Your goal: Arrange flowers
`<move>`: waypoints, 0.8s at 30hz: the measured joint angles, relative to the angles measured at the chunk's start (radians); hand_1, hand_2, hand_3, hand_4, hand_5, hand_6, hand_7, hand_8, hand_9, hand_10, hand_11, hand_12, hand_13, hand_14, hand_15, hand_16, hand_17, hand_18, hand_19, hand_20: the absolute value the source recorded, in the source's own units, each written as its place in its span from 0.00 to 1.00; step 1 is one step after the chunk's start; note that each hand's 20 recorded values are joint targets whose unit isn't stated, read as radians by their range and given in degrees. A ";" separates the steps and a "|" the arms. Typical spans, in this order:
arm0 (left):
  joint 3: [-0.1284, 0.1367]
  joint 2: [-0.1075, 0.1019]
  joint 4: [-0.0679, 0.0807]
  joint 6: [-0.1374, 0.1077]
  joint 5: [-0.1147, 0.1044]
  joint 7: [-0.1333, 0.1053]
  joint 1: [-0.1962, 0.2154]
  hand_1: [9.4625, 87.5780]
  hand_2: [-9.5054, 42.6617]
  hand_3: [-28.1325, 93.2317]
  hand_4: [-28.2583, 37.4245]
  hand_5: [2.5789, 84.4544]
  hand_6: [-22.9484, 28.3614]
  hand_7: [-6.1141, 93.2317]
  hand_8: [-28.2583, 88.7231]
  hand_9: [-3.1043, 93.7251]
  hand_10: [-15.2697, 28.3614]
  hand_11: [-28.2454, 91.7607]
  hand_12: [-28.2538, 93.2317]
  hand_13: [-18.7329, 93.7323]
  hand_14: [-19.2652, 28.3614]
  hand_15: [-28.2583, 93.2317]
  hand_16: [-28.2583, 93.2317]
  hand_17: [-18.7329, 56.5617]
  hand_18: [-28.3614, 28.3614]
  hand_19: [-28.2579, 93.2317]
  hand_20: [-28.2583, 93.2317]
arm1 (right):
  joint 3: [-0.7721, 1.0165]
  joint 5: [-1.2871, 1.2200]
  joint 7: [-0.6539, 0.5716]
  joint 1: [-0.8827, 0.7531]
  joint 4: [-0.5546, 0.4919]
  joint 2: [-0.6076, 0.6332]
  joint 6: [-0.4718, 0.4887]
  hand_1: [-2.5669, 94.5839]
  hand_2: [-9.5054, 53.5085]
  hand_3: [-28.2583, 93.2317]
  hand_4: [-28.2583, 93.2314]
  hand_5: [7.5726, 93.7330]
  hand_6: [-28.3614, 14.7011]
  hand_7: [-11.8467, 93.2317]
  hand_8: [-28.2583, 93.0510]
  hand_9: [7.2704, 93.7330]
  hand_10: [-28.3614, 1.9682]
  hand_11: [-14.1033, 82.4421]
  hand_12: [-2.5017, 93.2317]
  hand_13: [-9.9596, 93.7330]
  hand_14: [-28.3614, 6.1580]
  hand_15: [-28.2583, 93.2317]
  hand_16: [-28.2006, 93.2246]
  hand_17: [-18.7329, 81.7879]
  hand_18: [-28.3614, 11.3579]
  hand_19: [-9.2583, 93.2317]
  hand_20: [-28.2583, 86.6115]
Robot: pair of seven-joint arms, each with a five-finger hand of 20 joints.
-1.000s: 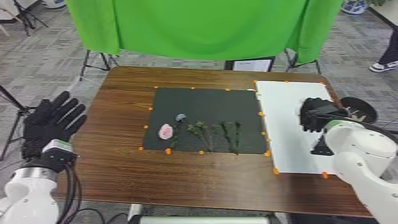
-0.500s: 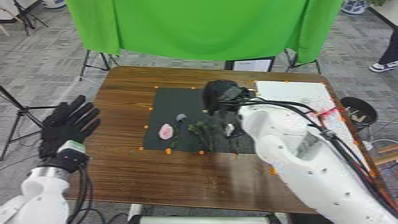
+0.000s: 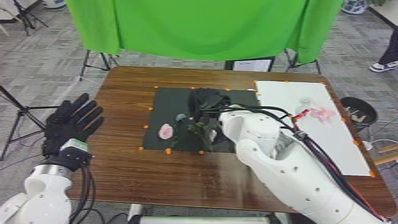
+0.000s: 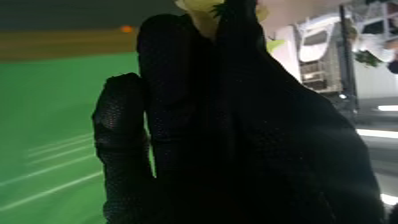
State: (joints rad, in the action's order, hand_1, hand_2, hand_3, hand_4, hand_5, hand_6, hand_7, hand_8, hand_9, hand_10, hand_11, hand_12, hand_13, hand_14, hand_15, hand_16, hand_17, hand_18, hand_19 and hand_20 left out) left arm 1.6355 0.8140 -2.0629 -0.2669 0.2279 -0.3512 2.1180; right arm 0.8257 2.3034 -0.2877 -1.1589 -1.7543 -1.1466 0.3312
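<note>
Fingers straight and apart on left hand [image 3: 67, 126], beside table [image 3: 115, 175]. Pink flower [image 3: 165, 131] on dark mat [image 3: 171, 100]. Right hand [image 3: 204, 100] over mat, pale flower [image 4: 197, 6] at it; can't tell if clamped. White sheet [image 3: 342, 150] far right.

Your left arm [image 3: 44, 187] is well left of the dark mat [image 3: 174, 102]; its hand [image 3: 71, 121] is open, fingers straight and slightly spread, pointing away from you. Your right arm [image 3: 280, 177] comes in from the mat's near right and crosses its right edge. Right hand [image 3: 206, 100] is over the mat, fingers [image 4: 164, 65] long, partly open.
</note>
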 measured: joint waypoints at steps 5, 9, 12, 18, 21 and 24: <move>-0.001 0.000 0.001 0.000 0.000 -0.001 -0.002 0.24 0.43 0.81 0.00 0.46 0.65 0.17 0.19 0.35 0.72 0.40 0.35 0.36 0.75 0.51 0.19 0.15 0.77 0.50 0.31 | -0.019 0.012 -0.017 -0.001 0.027 0.000 -0.031 0.62 0.04 0.78 0.00 0.70 0.69 0.44 0.20 0.80 0.70 0.21 0.34 0.77 0.62 0.59 0.57 0.56 0.22 0.89 0.61; -0.007 0.000 0.002 -0.002 0.000 -0.002 -0.010 0.25 0.43 0.81 0.00 0.45 0.64 0.17 0.19 0.35 0.72 0.39 0.35 0.35 0.75 0.51 0.19 0.15 0.77 0.50 0.31 | -0.019 0.020 -0.018 -0.002 0.027 -0.002 -0.028 0.62 0.02 0.79 0.00 0.69 0.69 0.44 0.20 0.76 0.68 0.24 0.29 0.76 0.63 0.58 0.57 0.55 0.22 0.88 0.61; -0.008 0.000 0.002 -0.002 0.000 -0.003 -0.013 0.25 0.43 0.81 0.00 0.45 0.64 0.17 0.19 0.35 0.72 0.40 0.35 0.35 0.75 0.51 0.19 0.15 0.77 0.50 0.31 | -0.018 0.025 -0.022 -0.005 0.026 -0.003 -0.014 0.62 0.01 0.79 0.00 0.68 0.68 0.43 0.20 0.71 0.65 0.27 0.26 0.75 0.63 0.58 0.58 0.55 0.22 0.87 0.61; -0.003 0.000 0.002 -0.002 0.000 -0.004 -0.011 0.25 0.43 0.81 0.00 0.46 0.65 0.18 0.19 0.36 0.72 0.40 0.35 0.35 0.75 0.51 0.19 0.15 0.77 0.50 0.31 | -0.012 0.033 -0.027 -0.013 0.025 -0.005 0.033 0.61 0.00 0.80 0.00 0.66 0.67 0.43 0.19 0.65 0.55 0.30 0.20 0.73 0.62 0.59 0.57 0.54 0.21 0.87 0.61; -0.001 0.000 0.002 -0.002 0.000 -0.004 -0.011 0.24 0.43 0.81 0.00 0.46 0.64 0.18 0.19 0.36 0.72 0.40 0.35 0.35 0.75 0.51 0.19 0.15 0.77 0.50 0.31 | -0.009 0.033 -0.033 -0.016 0.024 -0.006 0.046 0.61 0.00 0.80 0.00 0.65 0.66 0.43 0.19 0.63 0.53 0.30 0.19 0.72 0.61 0.59 0.57 0.54 0.21 0.87 0.61; 0.000 0.000 0.002 -0.002 0.000 -0.004 -0.011 0.24 0.43 0.81 0.00 0.46 0.64 0.18 0.19 0.36 0.72 0.40 0.35 0.35 0.75 0.51 0.19 0.15 0.77 0.50 0.31 | 0.000 0.031 -0.040 -0.022 0.019 -0.008 0.059 0.59 0.00 0.81 0.00 0.64 0.65 0.42 0.19 0.60 0.52 0.29 0.19 0.71 0.60 0.60 0.56 0.53 0.21 0.87 0.60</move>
State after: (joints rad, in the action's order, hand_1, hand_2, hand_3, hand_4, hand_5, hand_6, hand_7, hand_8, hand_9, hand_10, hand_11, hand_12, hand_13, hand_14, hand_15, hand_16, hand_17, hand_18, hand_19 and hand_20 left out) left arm 1.6351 0.8140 -2.0607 -0.2686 0.2274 -0.3548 2.1068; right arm 0.8254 2.3341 -0.3277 -1.1809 -1.7352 -1.1550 0.3899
